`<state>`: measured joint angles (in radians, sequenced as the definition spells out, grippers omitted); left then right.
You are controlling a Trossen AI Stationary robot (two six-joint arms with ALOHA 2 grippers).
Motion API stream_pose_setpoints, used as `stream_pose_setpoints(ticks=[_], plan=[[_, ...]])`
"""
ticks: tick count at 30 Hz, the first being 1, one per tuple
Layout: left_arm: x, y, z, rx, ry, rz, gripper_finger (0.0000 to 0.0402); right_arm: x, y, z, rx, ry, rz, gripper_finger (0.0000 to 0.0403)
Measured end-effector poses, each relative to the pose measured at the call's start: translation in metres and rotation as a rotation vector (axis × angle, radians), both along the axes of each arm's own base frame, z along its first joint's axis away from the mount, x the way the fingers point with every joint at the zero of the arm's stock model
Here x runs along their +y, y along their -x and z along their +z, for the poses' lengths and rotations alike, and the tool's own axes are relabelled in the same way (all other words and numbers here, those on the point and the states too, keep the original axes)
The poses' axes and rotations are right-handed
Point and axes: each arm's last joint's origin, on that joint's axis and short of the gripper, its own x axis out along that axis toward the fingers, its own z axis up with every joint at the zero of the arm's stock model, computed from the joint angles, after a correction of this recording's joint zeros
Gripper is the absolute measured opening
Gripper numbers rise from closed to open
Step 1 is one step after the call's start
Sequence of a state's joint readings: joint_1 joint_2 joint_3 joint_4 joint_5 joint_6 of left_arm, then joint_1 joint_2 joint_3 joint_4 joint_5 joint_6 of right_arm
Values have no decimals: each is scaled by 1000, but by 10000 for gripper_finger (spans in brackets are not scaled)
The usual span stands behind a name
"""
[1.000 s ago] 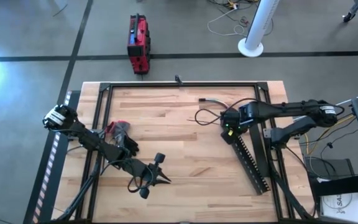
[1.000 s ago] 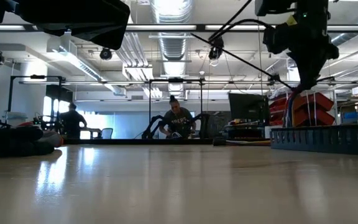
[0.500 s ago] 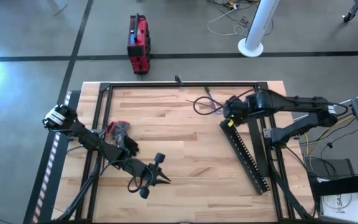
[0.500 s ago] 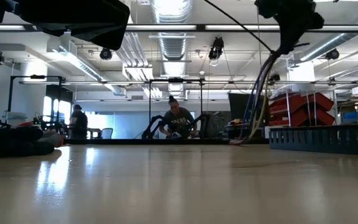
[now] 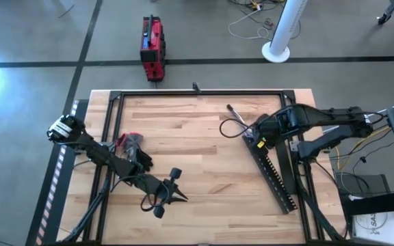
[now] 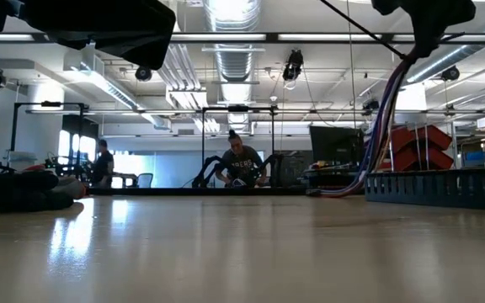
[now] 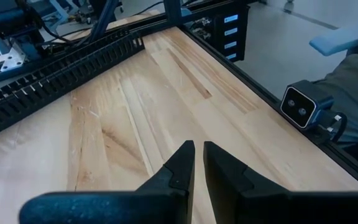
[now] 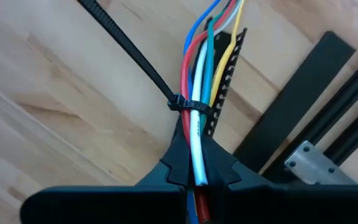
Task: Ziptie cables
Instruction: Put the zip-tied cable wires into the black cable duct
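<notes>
right claw point(image 8: 197, 163) clenched on thin, smooth multicoloured cables point(image 8: 202, 68), seemingly looped by ribbed black ziptie point(image 8: 132, 56).

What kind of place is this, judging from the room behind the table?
Probably a robotics lab or workshop. Beyond the wooden table there are a ceiling with bare ducts, red storage bins on shelves, and a person sitting at another pair of robot arms.
</notes>
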<state>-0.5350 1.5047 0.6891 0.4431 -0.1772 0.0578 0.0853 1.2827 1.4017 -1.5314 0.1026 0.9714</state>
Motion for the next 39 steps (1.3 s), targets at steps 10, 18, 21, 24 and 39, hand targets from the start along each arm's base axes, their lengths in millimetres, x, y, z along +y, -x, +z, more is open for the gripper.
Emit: stream_pose_setpoints(ticks=[10,18,21,24,39], plan=[[0,0,0,1,0,0,20,6,5,-3,47,-26,-59,0],[0,0,0,2,-1,0,20,4,7,-4,44,14,-56,0],[0,0,0,2,0,0,20,-4,10,-2,26,60,-93,0],[0,0,0,1,0,0,20,-7,11,0,19,72,-95,0],[0,0,0,1,0,0,20,-31,14,7,7,430,-84,0]])
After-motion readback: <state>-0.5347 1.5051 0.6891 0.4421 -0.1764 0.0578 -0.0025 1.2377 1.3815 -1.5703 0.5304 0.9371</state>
